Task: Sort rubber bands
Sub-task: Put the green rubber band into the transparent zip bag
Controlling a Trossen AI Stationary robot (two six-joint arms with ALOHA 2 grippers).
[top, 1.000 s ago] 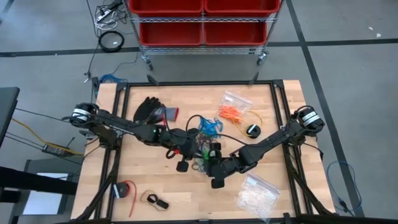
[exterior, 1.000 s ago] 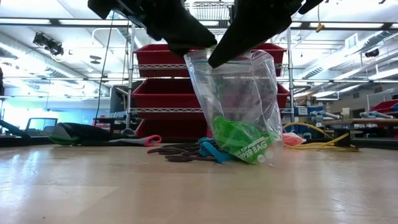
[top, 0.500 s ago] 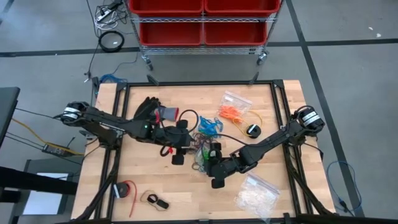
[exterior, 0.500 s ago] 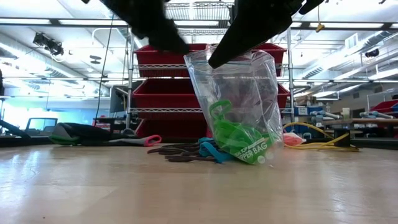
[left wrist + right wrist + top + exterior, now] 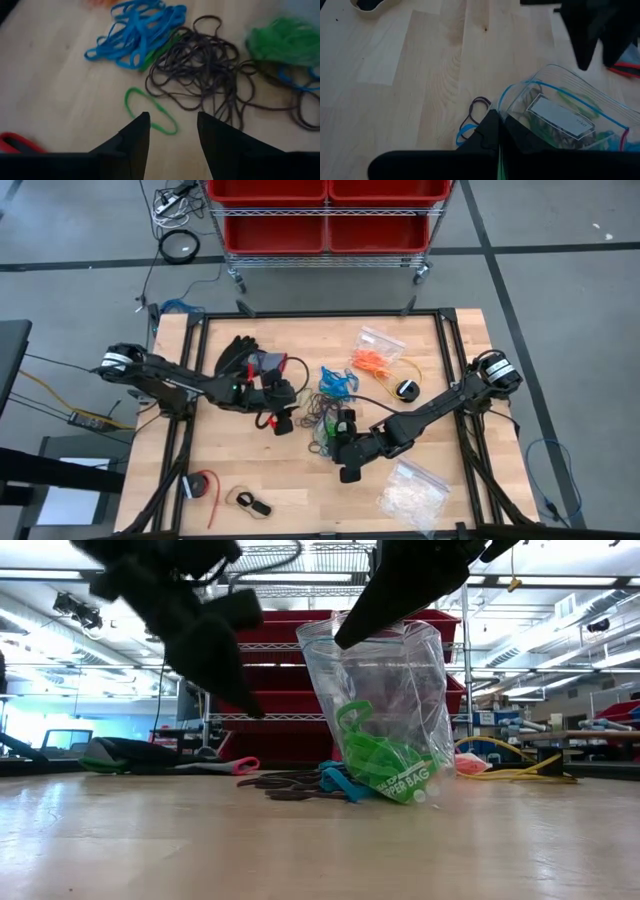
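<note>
- Near the low view's centre, a clear plastic zip bag (image 5: 385, 710) hangs upright with its base touching the pale wooden table (image 5: 300, 850); white lettering on the green panel at its lower corner reads "BAG", the word before it ending in "PER".
- Inside that bag, a bunch of green rubber bands (image 5: 375, 755) lies at the bottom.
- The right gripper (image 5: 345, 635), dark and two-fingered, comes in from the upper right of the low view and is pinched closed on the bag's top rim; the right wrist view shows the bag's blue-lined mouth and a white label panel, its writing unreadable.
- The left gripper (image 5: 172, 125) hangs at the upper left of the low view, apart from the bag; in the left wrist view its fingers (image 5: 132, 140) stand parted, holding nothing.
- Just beyond those fingers, a single green rubber band (image 5: 150, 110) lies on the wood beside a tangle of black rubber bands (image 5: 205, 75); farther off lies a heap of blue rubber bands (image 5: 137, 32).
- In the high view, the loose bands lie at the table's centre, between the two grippers.
- Toward the upper right of the table in the high view, a second clear plastic bag (image 5: 378, 345) lies flat with orange rubber bands (image 5: 370, 362) at its lower edge.
- At the lower right corner, a clear plastic bag of whitish pieces (image 5: 412, 490) lies flat.
- Beyond the table, red plastic bins (image 5: 325, 210) sit on a wire shelf cart.
</note>
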